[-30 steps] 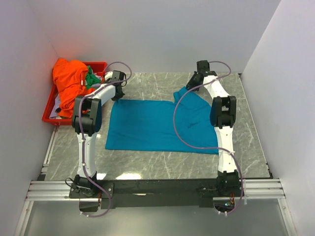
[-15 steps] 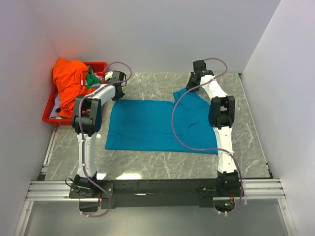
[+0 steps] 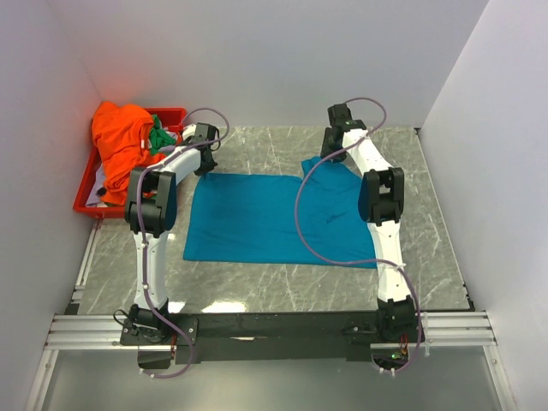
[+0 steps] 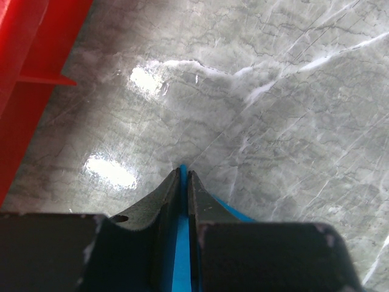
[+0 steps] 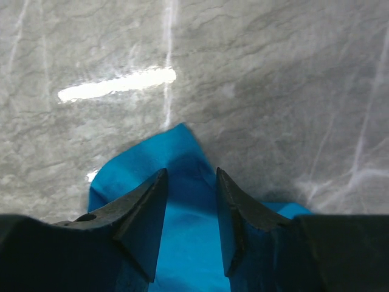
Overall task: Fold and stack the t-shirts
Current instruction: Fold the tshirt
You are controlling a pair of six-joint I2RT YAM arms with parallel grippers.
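Observation:
A teal-blue t-shirt [image 3: 265,218] lies spread flat on the marble table. My left gripper [image 3: 204,169] is at its far left corner, and the left wrist view shows the gripper [image 4: 183,174] shut on a thin edge of teal cloth [image 4: 181,243]. My right gripper [image 3: 328,152] hangs over the far right sleeve. In the right wrist view it [image 5: 189,174] stands open, with the teal sleeve [image 5: 140,164] bunched up on the table under the jaws. An orange t-shirt [image 3: 120,141] and a green t-shirt [image 3: 160,137] are bunched in the tray.
A red plastic tray [image 3: 86,205] stands at the far left, and its wall [image 4: 24,91] is close to the left of my left gripper. White walls enclose the table on three sides. Bare marble [image 3: 257,145] lies beyond the shirt.
My right arm has swung a little to the left over the sleeve and its jaws have opened. The left arm and the shirt's body have not moved.

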